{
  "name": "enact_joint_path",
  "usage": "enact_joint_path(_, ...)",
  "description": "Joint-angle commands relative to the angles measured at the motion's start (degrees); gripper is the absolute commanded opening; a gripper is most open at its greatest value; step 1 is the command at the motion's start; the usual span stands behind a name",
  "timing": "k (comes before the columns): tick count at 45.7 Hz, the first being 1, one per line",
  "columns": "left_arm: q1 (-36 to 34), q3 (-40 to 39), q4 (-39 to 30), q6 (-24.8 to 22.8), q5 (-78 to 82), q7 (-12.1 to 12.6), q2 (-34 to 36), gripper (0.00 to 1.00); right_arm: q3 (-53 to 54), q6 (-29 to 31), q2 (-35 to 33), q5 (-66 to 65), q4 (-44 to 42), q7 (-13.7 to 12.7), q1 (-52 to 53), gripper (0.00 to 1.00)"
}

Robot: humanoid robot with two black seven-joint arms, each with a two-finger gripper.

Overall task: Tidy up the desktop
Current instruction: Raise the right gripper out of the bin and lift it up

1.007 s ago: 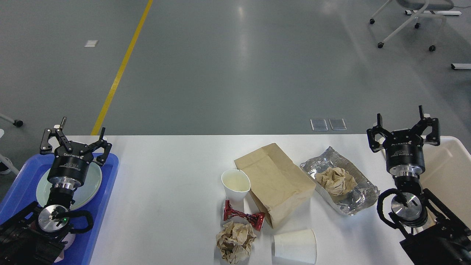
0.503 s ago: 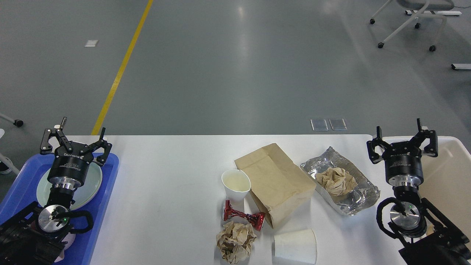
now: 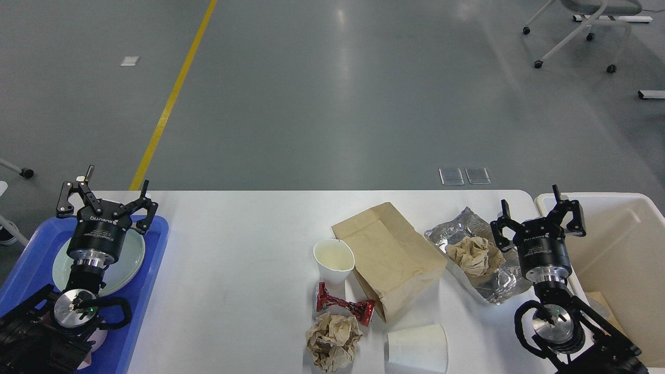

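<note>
At the right end of the desktop point(image 3: 239, 270), the right gripper point(image 3: 537, 215) has moved left and lower than a second ago: it stood by the rim of the cream bin point(image 3: 623, 244) and now hangs at the right edge of the crumpled foil point(image 3: 499, 283), just beside the paper wad point(image 3: 474, 254) lying on it. Its fingers are spread wide and hold nothing. The left gripper point(image 3: 106, 195) has not shifted; it hovers with its fingers wide apart over the pale green plate point(image 3: 132, 262) in the blue tray point(image 3: 150, 291) at the desktop's left end.

Left of the foil lies a brown paper bag point(image 3: 387, 257), flat and touching an upright white cup point(image 3: 333, 259). Near the front edge sit a red wrapper point(image 3: 343, 306), a second brown paper ball point(image 3: 332, 340) and a white cup on its side point(image 3: 416, 347). These have stayed put.

The stretch between the tray and the upright cup is bare white surface, giving broad room. The desktop is white, matte, round-cornered, and spans the view from tray to bin, its far edge meeting grey floor point(image 3: 332, 104).
</note>
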Motion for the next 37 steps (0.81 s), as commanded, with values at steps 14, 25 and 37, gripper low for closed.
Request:
enact_joint_path(14, 0.00, -0.01, 0.00, 0.03, -0.04, -0.05, 0.00, 0.98, -0.01, -0.16, 0.47, 0.71, -0.21, -0.25, 0.50, 1.00)
enact_joint_path(25, 0.00, -0.01, 0.00, -0.06, -0.04, -0.05, 0.00, 0.98, -2.12, -2.00, 0.38, -0.87, 0.14, -0.78, 3.65, 1.00)
enact_joint_path(37, 0.00, -0.01, 0.00, 0.03, -0.04, -0.05, 0.00, 0.98, -11.09, -7.19, -0.58, -1.04, -0.04, -0.78, 8.50, 1.00)
